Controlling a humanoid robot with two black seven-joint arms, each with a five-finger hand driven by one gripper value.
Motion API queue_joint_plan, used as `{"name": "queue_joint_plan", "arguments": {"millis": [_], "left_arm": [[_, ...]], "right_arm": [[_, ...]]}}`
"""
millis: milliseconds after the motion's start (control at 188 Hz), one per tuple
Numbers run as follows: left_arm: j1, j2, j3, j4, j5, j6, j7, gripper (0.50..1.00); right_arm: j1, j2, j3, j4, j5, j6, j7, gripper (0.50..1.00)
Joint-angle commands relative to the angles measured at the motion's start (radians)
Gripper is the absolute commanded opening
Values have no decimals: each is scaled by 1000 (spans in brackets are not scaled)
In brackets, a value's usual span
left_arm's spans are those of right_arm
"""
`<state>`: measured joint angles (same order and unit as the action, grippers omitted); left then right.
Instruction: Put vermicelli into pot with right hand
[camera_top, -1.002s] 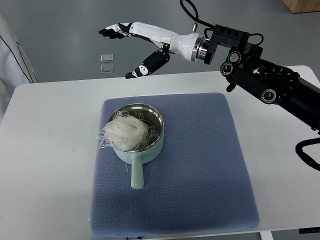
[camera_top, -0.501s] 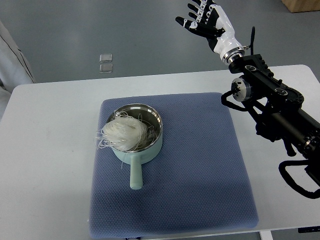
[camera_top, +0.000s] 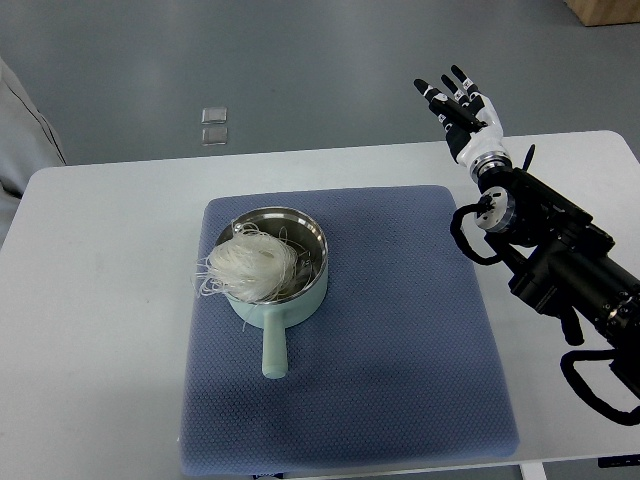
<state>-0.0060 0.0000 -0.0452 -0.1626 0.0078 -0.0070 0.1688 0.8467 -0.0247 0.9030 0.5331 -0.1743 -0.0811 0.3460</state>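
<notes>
A small pale green pot (camera_top: 272, 300) with a steel inside stands on the blue mat (camera_top: 400, 360), handle toward the near edge. A white bundle of vermicelli (camera_top: 246, 268) lies in the pot and hangs over its left rim. My right hand (camera_top: 462, 110) is up at the far right, beyond the table's back edge, fingers spread and empty, well clear of the pot. The left arm does not show.
The white table (camera_top: 100, 300) carries the mat. My right arm's black links (camera_top: 555, 260) stretch along the table's right side. A person's sleeve (camera_top: 25, 140) shows at the left edge. Two small clear tiles (camera_top: 212, 124) lie on the floor beyond.
My right hand has swung from above the table's far edge near the middle back to the right and lower, away from the pot. The vermicelli stays in the pot.
</notes>
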Motion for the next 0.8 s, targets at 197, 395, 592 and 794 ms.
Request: {"name": "queue_joint_plan", "arguments": {"millis": [197,395,592,794], "left_arm": [[8,0,2,0,0,-1,0,1000],[4,0,1,0,0,-1,0,1000],[4,0,1,0,0,1,0,1000],[4,0,1,0,0,-1,0,1000]], "right_arm": [[-46,14,-6,-10,-20,-11,11,928],[-63,6,-47,-25,-102,-6,74,928],[-80,9,-84,-25,-116,-9,145,928],[-80,8,-70,-28,-108,-13,149,928]]}}
